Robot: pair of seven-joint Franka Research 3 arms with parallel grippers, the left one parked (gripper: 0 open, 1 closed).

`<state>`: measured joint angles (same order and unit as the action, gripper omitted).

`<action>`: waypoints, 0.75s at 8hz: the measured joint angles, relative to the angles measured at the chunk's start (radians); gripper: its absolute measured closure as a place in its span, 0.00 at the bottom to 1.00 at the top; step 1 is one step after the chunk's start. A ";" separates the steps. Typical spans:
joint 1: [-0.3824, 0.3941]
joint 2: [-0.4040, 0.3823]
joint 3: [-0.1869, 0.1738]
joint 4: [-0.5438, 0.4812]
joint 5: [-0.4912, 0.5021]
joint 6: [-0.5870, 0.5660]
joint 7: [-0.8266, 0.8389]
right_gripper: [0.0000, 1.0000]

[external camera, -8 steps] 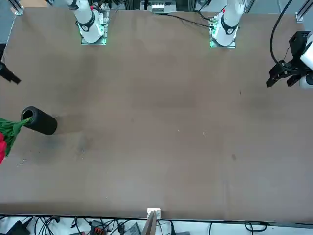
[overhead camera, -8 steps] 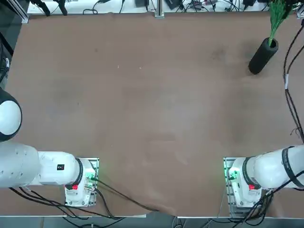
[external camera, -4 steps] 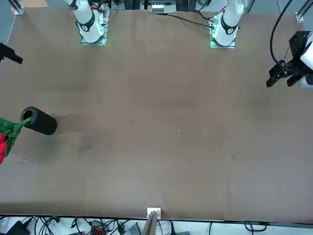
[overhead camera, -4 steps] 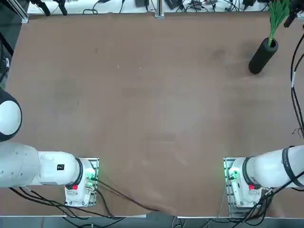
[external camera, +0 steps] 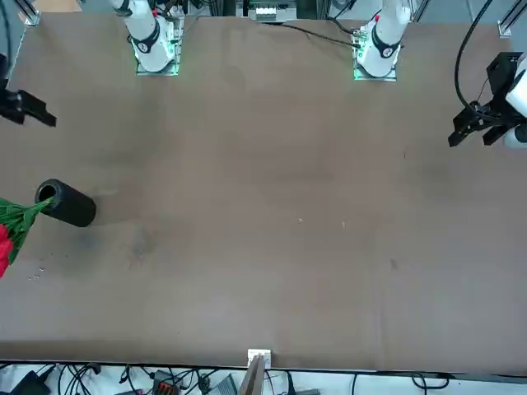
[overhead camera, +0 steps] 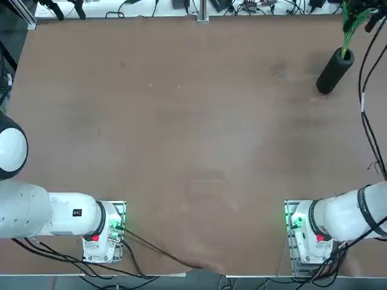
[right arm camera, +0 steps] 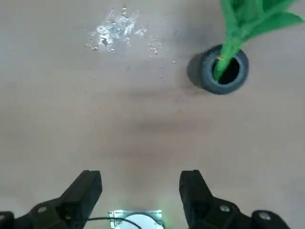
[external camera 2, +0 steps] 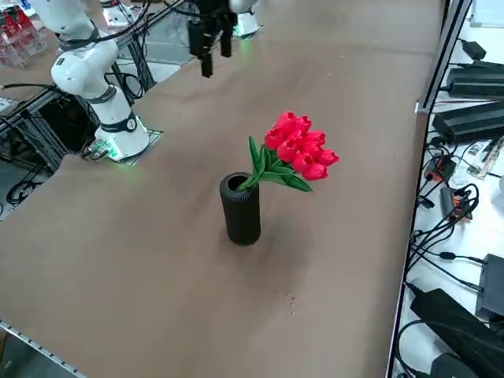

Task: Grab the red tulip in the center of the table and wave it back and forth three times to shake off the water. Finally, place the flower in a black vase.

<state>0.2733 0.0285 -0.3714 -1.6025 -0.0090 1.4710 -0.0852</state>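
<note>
The right gripper (right arm camera: 141, 174) hangs over the table (external camera 2: 157, 276) toward its right edge, wide open, with nothing between its two fingers (right arm camera: 90, 188). Just beyond it, near the table's far right corner, the black vase (external camera 2: 241, 214) stands upright on the tabletop, apart from the right gripper. The red tulips (external camera 2: 302, 147) are in the vase: their green stalks go into its round mouth, the leaves spread above the rim, and the blooms lean out toward the far edge. Water drops (right arm camera: 116, 29) lie on the tabletop near the vase.
</note>
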 joint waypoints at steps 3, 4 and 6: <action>-0.029 0.003 0.141 0.011 0.000 0.003 0.021 0.00; -0.144 -0.007 0.286 0.007 0.000 0.004 0.023 0.00; -0.269 -0.060 0.435 -0.044 0.000 0.022 0.032 0.00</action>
<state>0.0042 -0.0312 0.0637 -1.6461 -0.0086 1.4927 -0.0528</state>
